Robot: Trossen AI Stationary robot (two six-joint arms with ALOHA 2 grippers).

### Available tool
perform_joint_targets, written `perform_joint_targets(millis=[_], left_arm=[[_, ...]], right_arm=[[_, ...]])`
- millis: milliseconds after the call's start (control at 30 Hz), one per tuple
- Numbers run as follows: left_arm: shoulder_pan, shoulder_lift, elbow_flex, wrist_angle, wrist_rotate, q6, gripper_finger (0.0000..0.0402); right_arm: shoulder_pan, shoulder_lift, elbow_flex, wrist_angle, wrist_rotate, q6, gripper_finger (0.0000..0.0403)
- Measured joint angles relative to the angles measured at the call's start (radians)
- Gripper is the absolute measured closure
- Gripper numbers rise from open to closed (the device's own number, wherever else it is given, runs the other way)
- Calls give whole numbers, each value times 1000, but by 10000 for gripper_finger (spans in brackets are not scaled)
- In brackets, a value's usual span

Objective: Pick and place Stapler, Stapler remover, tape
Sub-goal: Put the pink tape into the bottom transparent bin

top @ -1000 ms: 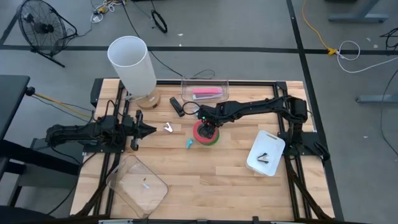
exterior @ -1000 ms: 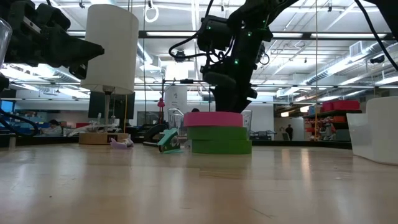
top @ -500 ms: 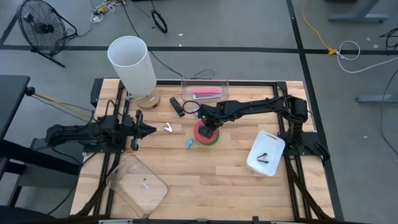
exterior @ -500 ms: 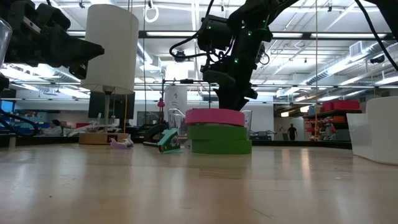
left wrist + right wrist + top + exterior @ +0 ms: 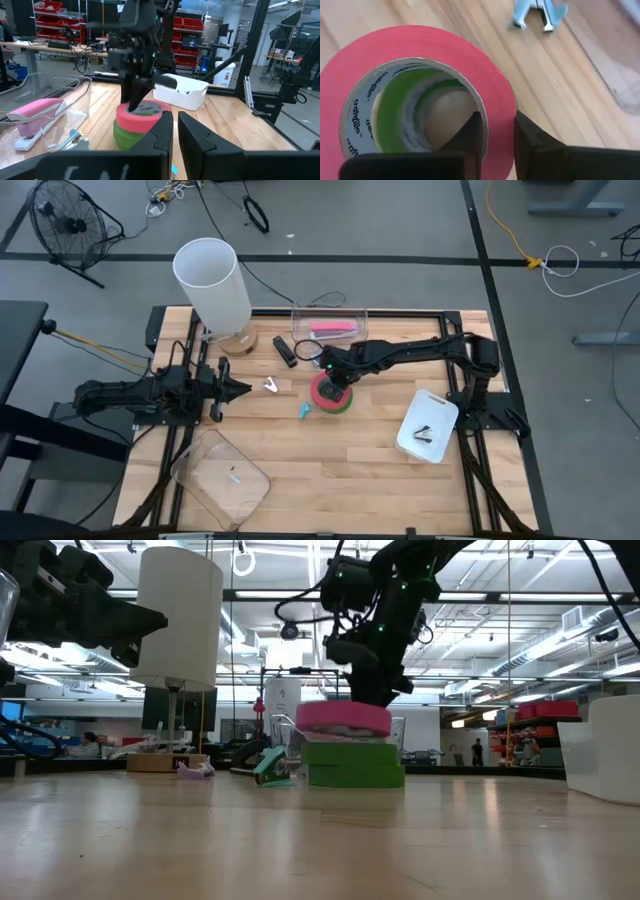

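1. Right gripper (image 5: 495, 131) pinches the wall of the pink-red tape roll (image 5: 344, 718), one finger inside the ring, one outside.
2. That roll sits tilted, just above the green tape rolls (image 5: 355, 764) mid-table.
3. Left gripper (image 5: 243, 389) waits closed near the table's left side.

Robotics lab or workshop: red parts bins (image 5: 50, 10) on shelving, concrete floor (image 5: 400, 220) with cables, floor fan (image 5: 62, 222), wooden bench (image 5: 340, 450).
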Motion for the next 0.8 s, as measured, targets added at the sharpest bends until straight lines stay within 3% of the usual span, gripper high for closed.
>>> perform_joint_targets(millis=[800], left_arm=[[0, 0, 0, 0, 0, 0, 372]], right_arm=[[0, -342, 1, -30, -22, 53, 348]])
